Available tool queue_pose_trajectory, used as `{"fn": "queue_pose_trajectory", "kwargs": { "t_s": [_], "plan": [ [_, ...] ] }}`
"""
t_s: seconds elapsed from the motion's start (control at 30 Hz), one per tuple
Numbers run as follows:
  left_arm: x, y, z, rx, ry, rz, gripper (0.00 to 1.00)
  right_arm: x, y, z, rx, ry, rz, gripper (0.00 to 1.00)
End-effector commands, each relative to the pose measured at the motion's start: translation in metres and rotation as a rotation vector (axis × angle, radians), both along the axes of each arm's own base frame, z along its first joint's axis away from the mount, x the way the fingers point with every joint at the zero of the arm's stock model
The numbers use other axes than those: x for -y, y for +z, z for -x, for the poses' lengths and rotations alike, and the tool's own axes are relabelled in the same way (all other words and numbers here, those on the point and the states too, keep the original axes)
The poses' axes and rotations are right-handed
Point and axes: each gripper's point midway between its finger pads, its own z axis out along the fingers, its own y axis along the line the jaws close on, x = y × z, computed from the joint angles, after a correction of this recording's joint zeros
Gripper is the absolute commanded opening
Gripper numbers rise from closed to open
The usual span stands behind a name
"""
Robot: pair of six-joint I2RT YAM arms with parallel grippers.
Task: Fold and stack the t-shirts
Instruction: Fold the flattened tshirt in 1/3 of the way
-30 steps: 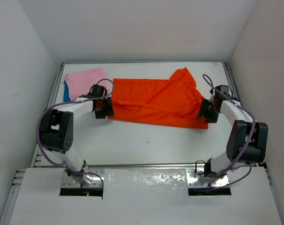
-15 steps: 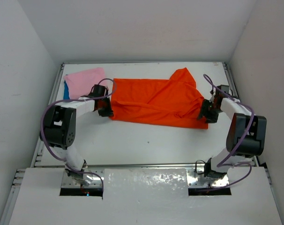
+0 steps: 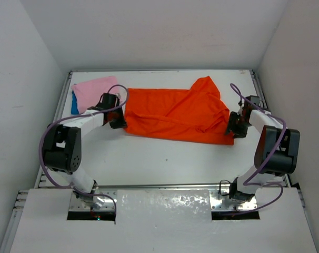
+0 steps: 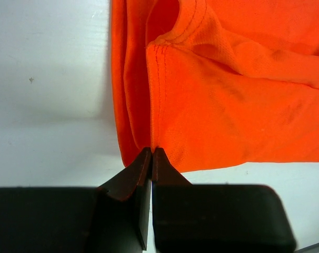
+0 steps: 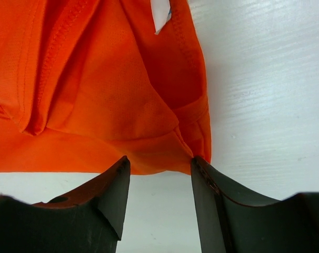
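The orange-red t-shirt (image 3: 175, 113) lies spread and creased across the middle of the table, one part bunched at the back right. My left gripper (image 3: 119, 122) is at its left end. In the left wrist view the jaws (image 4: 151, 151) are shut together on the hemmed fold at the shirt's (image 4: 222, 105) near corner. My right gripper (image 3: 234, 128) is at the shirt's right end. It stands open (image 5: 159, 161), with its fingertips either side of the shirt's (image 5: 107, 100) corner, low over the table. A folded pink t-shirt (image 3: 96, 89) lies on a blue one (image 3: 75, 105) at the back left.
White walls enclose the white table (image 3: 165, 158) on the left, back and right. The pink and blue pile sits just behind my left arm (image 3: 86, 120). A white label (image 5: 160, 16) shows inside the orange shirt.
My left gripper has closed from open onto the shirt's left edge and shifted slightly back. My right gripper has stayed at the right corner, its jaws barely narrower.
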Motion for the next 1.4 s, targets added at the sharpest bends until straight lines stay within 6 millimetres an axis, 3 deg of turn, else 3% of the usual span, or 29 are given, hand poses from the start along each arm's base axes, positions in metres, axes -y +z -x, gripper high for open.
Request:
{"fn": "queue_pose_trajectory", "kwargs": {
  "t_s": [0.0,0.13,0.3,0.5,0.73,0.97,1.03,1.13,1.23,1.27,1.37],
  "plan": [
    [-0.001,0.011,-0.001,0.032,0.013,0.023,0.00,0.006,0.009,-0.019,0.060,0.030,0.020,0.48],
    [-0.001,0.009,0.002,0.028,0.010,0.020,0.00,0.008,0.009,-0.018,0.068,0.042,0.035,0.47],
    [-0.002,0.006,0.007,0.019,0.013,0.022,0.00,0.003,-0.005,-0.010,0.031,0.049,0.008,0.42],
    [-0.002,0.003,0.020,-0.006,0.071,0.052,0.00,0.011,-0.013,0.002,-0.040,0.014,0.046,0.05],
    [-0.012,-0.013,0.042,-0.098,0.142,0.014,0.00,0.013,-0.033,0.023,-0.182,-0.022,0.043,0.03],
    [-0.029,-0.017,0.058,-0.148,0.201,-0.064,0.00,0.016,-0.037,0.030,-0.229,-0.057,0.054,0.03],
    [-0.024,-0.008,0.061,-0.146,0.191,-0.033,0.11,0.011,-0.030,0.027,-0.213,-0.036,0.028,0.04],
    [-0.014,0.020,0.047,-0.086,0.172,0.022,0.36,0.013,0.006,-0.002,-0.061,-0.019,0.033,0.10],
    [-0.011,0.037,0.035,-0.060,0.154,0.031,0.43,0.007,0.043,-0.028,0.054,0.001,-0.007,0.11],
    [-0.009,0.049,0.022,-0.021,0.148,0.039,0.43,0.004,0.047,-0.032,0.062,0.005,-0.022,0.12],
    [-0.004,0.055,-0.001,0.024,0.112,0.038,0.43,-0.009,0.053,-0.041,0.096,0.031,-0.046,0.18]
  ]
}}
